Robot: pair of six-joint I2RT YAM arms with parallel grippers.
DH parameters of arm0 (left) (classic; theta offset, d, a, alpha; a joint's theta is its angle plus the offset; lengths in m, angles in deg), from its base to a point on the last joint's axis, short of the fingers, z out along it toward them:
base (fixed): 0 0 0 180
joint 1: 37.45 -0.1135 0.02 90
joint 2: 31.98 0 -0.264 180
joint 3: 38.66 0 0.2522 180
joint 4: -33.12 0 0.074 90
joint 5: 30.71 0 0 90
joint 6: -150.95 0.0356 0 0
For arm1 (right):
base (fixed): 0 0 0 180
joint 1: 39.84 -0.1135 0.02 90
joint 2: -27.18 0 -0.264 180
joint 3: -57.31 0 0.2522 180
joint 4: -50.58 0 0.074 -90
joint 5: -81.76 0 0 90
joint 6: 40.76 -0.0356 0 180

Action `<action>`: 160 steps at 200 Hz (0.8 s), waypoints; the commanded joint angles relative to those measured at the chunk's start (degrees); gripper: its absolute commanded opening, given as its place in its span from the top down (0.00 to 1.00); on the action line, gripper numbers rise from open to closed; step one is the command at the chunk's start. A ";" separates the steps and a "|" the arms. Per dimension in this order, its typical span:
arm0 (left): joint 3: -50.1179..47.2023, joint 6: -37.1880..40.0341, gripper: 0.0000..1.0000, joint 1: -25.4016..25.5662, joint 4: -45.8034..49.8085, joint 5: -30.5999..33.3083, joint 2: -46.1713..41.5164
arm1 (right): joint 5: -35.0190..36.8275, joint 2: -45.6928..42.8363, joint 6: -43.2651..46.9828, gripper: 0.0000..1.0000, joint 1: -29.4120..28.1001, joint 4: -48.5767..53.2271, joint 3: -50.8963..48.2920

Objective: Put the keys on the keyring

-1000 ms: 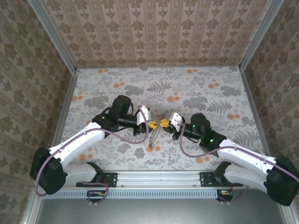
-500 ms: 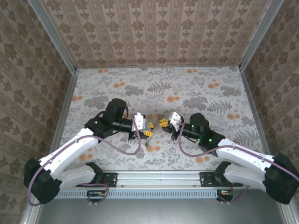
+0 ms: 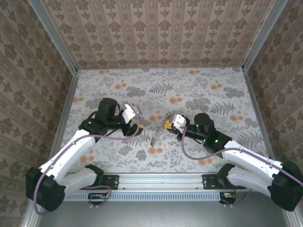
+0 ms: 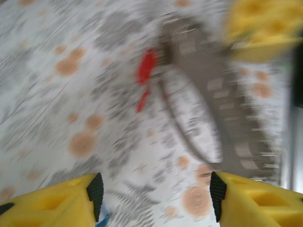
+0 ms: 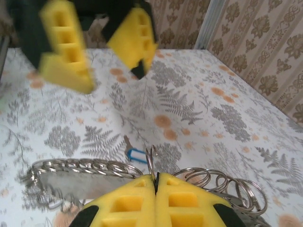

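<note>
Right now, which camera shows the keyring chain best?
The right wrist view: the keyring shows ring by ring, pinched in the right tool. In the left wrist view the keyring is motion-blurred; in the top view it is a thin, small strand.

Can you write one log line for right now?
left gripper: open | right gripper: shut on keyring | blue key: on table
</note>
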 commanded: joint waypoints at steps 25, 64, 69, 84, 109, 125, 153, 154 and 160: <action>8.94 -26.09 0.32 -3.50 11.77 16.30 10.44 | -1.25 -3.33 15.97 1.00 2.46 18.73 7.28; 5.48 -33.01 0.39 -3.50 11.94 12.57 16.13 | -2.12 -4.02 16.47 1.00 4.85 20.75 7.44; 5.66 -33.64 0.41 -3.51 12.42 12.80 17.10 | -2.28 -4.04 16.33 1.00 4.98 20.67 7.36; 6.37 -35.88 0.46 -3.50 13.47 13.45 19.78 | -2.88 -4.02 15.74 1.00 4.99 20.50 7.34; 7.34 -41.35 0.64 -2.03 13.71 11.35 23.41 | -3.47 -4.07 14.50 1.00 4.99 19.72 6.91; 8.77 -46.73 0.64 -0.62 15.68 11.47 26.05 | -3.38 -4.35 14.00 1.00 4.94 19.37 6.52; 7.81 -58.92 0.64 1.07 14.31 11.66 28.98 | -3.06 -4.64 13.57 1.00 4.99 18.35 5.96; 7.78 -59.30 0.64 1.07 14.25 11.63 29.03 | -3.03 -4.64 13.56 1.00 4.99 18.32 5.95; 7.67 -61.26 0.64 0.98 13.89 11.65 29.61 | -2.92 -4.64 13.47 1.00 4.99 18.05 5.85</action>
